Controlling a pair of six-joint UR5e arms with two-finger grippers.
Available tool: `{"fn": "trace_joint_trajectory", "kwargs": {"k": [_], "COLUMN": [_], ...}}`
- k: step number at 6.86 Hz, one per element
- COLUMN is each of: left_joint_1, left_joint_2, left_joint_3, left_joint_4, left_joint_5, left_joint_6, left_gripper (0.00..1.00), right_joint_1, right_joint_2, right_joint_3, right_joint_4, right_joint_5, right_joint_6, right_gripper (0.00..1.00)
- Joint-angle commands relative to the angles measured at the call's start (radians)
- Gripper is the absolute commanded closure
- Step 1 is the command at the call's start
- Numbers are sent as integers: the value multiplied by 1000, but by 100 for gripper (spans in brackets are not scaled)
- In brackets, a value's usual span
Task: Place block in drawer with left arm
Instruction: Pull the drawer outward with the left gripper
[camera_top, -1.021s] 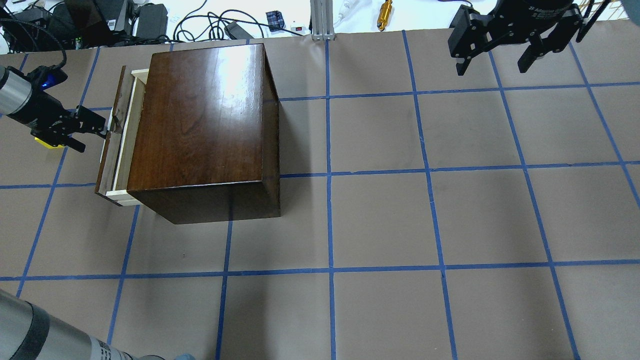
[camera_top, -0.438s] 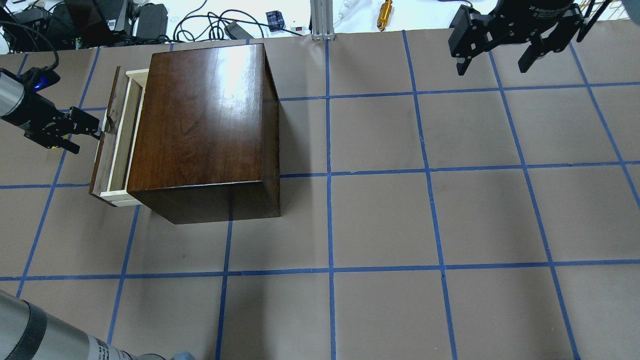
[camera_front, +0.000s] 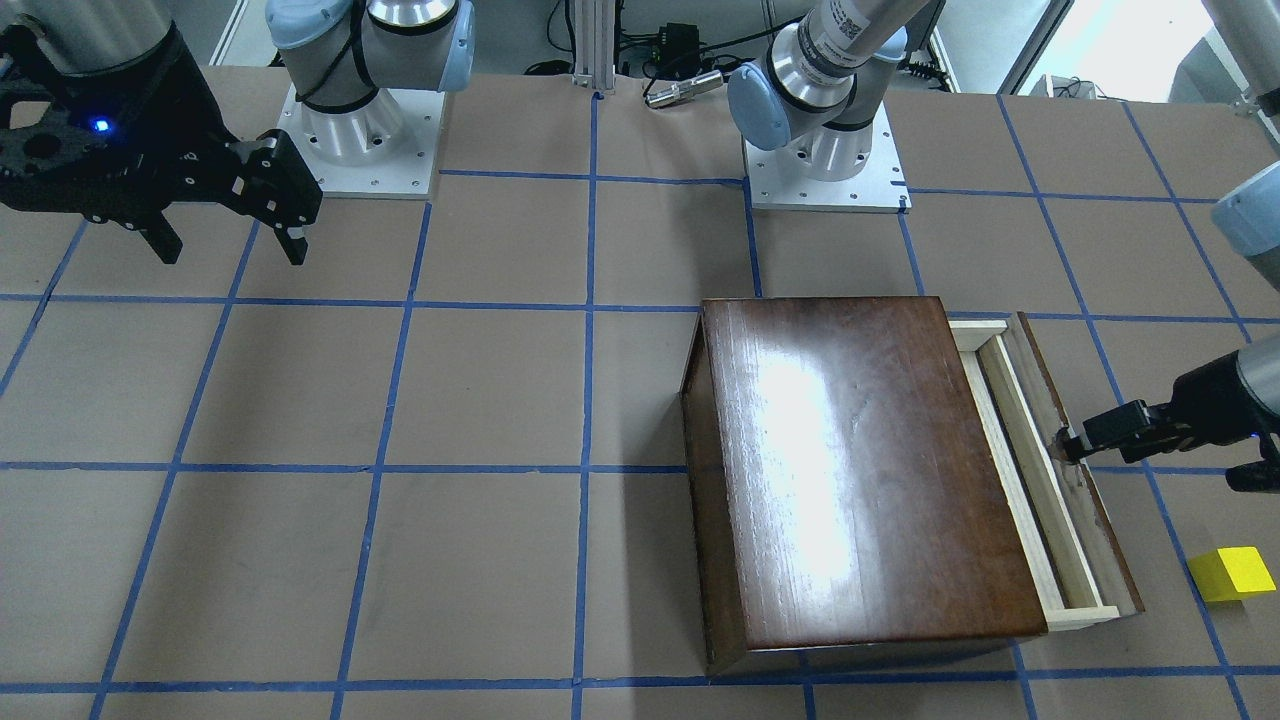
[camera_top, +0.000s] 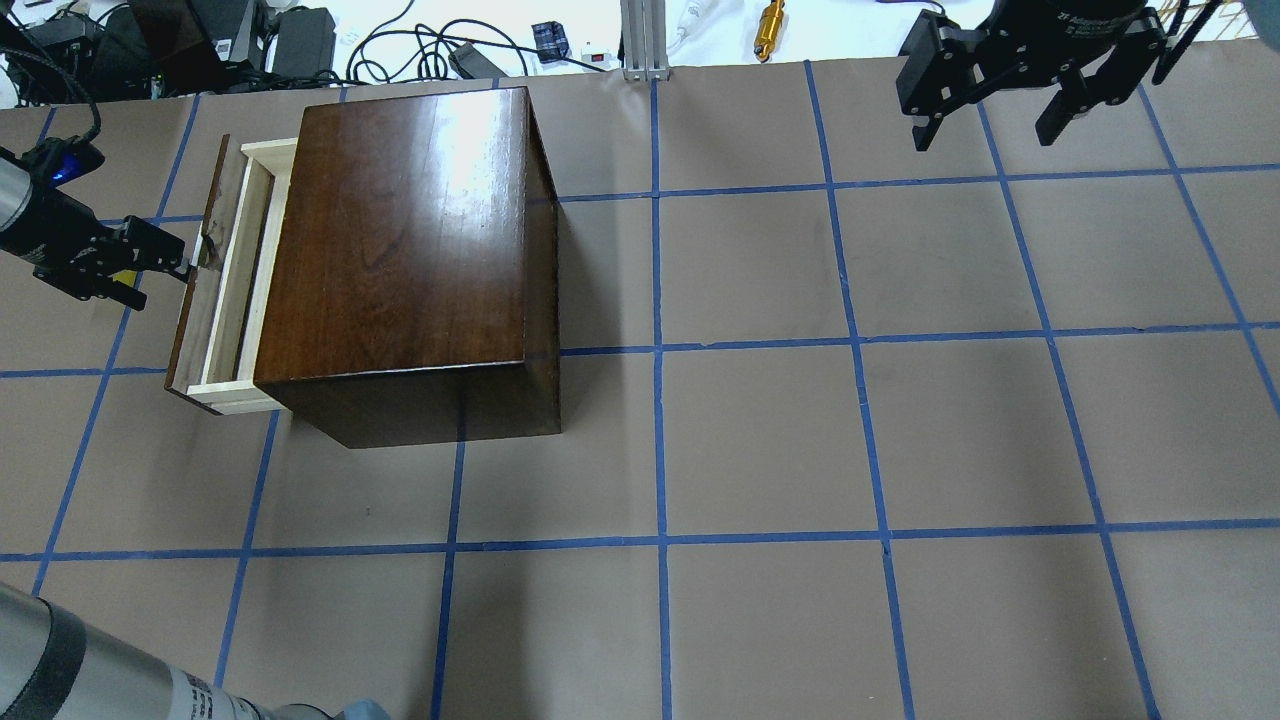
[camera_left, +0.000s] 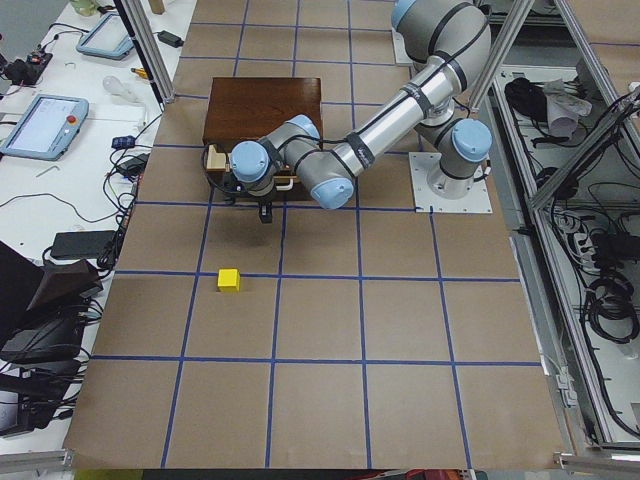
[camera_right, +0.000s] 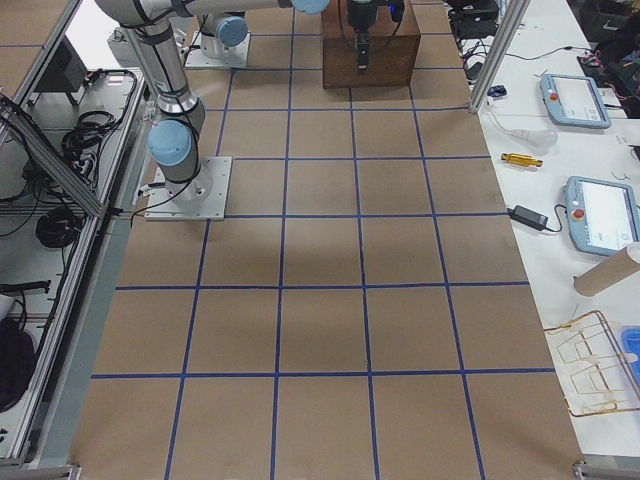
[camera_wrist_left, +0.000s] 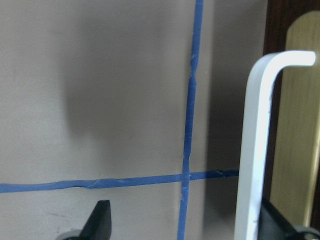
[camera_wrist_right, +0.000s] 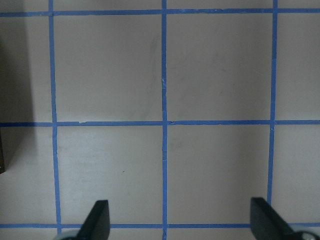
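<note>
The glossy dark-brown box (camera_top: 400, 250) stands at the table's left, also seen in the front view (camera_front: 860, 470). Its drawer (camera_top: 228, 290) is pulled partly out, showing a narrow strip of pale tray (camera_front: 1035, 490). My left gripper (camera_top: 160, 285) is open, with one finger hooked behind the metal handle (camera_wrist_left: 255, 140) on the drawer's dark front; the other finger stays outside. It also shows in the front view (camera_front: 1150, 465). The yellow block (camera_front: 1232, 574) (camera_left: 229, 280) lies on the table beyond the drawer front, apart from the gripper; the overhead view partly hides it. My right gripper (camera_top: 985, 125) is open and empty, far off.
Blue tape lines grid the brown table top (camera_top: 760, 440). Cables and small gear (camera_top: 400, 40) lie past the far edge. The right wrist view shows only bare table (camera_wrist_right: 165, 125) beneath the open right fingers.
My left gripper has moved left, away from the box, and drawn the drawer further out by its handle. The block still shows partly in the overhead view. The right arm has not moved.
</note>
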Motion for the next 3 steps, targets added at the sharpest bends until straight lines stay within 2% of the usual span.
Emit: {"fn": "trace_joint_trajectory", "kwargs": {"k": [1, 3], "left_joint_1": [9, 12], "left_joint_2": [-2, -4], "left_joint_3": [4, 4], "left_joint_4": [0, 0], "left_joint_5": [0, 2], "left_joint_6": [3, 8], "left_gripper": [0, 0], "right_joint_1": [1, -1], "right_joint_2": [0, 0], "right_joint_3": [0, 0], "right_joint_4": [0, 0], "right_joint_5": [1, 1], "right_joint_6": [0, 0], "right_gripper": [0, 0]}}
